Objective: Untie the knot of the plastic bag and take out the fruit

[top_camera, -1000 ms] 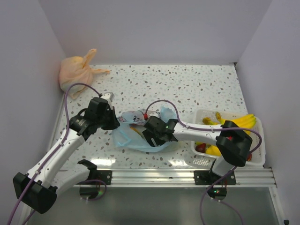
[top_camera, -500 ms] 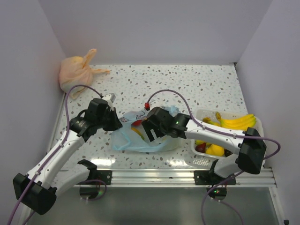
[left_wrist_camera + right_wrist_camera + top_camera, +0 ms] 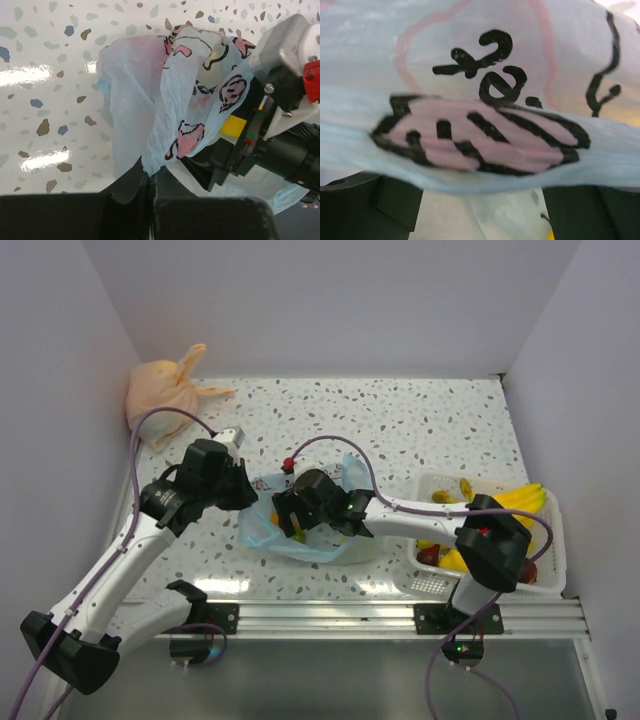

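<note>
Your bench point(image 3: 400, 430), speckled white, carried all items. The plastic bag point(image 3: 300, 540), light blue with a pink cartoon print, lay at the near middle of the bench, between your two arms, with its mouth gaping. A white basket point(image 3: 428, 583) stood at the near right and held bananas point(image 3: 520, 498) and other fruit. A peach-orange bag point(image 3: 160, 392), tied, sat in the far left corner, well apart from the rest. Your left fingers point(image 3: 127, 192) were pressed together, pinching a gathered strand of the blue bag's film. Your right fingers point(image 3: 375, 212) stood spread wide inside the bag's mouth, printed film draped across them. A yellow fruit point(image 3: 231, 127) showed inside, beside the right wrist.
</note>
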`<action>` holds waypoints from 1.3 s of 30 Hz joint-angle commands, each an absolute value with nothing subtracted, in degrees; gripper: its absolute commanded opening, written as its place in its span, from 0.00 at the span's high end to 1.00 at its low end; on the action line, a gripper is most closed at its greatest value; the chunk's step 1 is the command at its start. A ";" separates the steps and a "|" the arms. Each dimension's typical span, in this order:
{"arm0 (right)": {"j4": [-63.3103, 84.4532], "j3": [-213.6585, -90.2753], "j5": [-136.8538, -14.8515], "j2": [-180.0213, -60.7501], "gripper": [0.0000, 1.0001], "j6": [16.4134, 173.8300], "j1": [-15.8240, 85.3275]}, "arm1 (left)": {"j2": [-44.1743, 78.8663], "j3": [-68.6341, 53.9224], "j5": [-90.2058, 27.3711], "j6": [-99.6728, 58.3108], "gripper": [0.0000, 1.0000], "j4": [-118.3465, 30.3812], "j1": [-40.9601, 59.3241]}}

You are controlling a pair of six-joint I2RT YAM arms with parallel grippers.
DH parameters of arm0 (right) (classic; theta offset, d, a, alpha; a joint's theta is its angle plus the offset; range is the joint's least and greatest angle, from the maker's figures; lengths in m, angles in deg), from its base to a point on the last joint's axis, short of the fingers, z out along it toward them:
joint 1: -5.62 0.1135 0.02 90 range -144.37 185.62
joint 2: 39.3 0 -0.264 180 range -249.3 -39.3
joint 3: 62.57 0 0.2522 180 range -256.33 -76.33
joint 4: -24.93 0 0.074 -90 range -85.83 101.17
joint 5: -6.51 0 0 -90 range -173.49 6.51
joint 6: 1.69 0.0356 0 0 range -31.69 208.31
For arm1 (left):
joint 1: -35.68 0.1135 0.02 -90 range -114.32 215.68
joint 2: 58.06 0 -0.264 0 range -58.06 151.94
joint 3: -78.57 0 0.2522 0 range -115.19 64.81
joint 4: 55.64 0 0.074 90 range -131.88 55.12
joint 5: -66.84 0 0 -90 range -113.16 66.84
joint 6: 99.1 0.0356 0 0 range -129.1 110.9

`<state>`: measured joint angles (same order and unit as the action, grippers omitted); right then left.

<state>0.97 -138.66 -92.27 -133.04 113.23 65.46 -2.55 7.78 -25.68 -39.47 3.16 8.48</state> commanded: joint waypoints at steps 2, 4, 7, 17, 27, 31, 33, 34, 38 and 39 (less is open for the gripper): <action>14.76 -138.91 -91.58 -137.38 0.11 115.99 65.48 | -3.30 6.71 -25.70 -38.02 1.00 5.76 8.08; 16.60 -139.52 -90.27 -140.27 0.08 116.26 65.48 | -3.30 7.07 -26.14 -38.02 1.00 5.67 8.00; 18.72 -140.31 -86.59 -144.22 0.05 116.08 65.48 | -3.30 7.68 -26.23 -37.93 1.00 5.32 8.00; 18.55 -139.53 -85.96 -147.42 0.32 114.68 65.48 | -4.36 12.78 -23.33 -38.63 1.00 3.65 8.00; 11.52 -131.63 -86.92 -132.22 0.89 108.61 65.48 | -1.73 10.24 -12.27 -38.46 1.00 6.02 8.00; 6.70 -130.21 -87.27 -123.44 0.92 106.42 65.48 | 0.03 7.16 -7.70 -37.32 1.00 7.08 8.00; 5.72 -130.38 -87.10 -120.53 0.93 106.15 65.48 | 0.65 5.49 -7.60 -36.62 1.00 6.99 8.00; 5.20 -130.65 -87.10 -119.38 0.93 105.80 65.39 | 1.26 5.14 -8.30 -36.44 1.00 6.81 7.91; 6.85 -133.53 -87.10 -114.46 0.93 105.89 65.48 | 1.53 3.64 -12.77 -35.73 1.00 4.53 8.00; 7.56 -134.51 -86.40 -114.36 0.94 105.97 65.48 | 1.27 3.55 -13.48 -35.65 1.00 3.66 8.00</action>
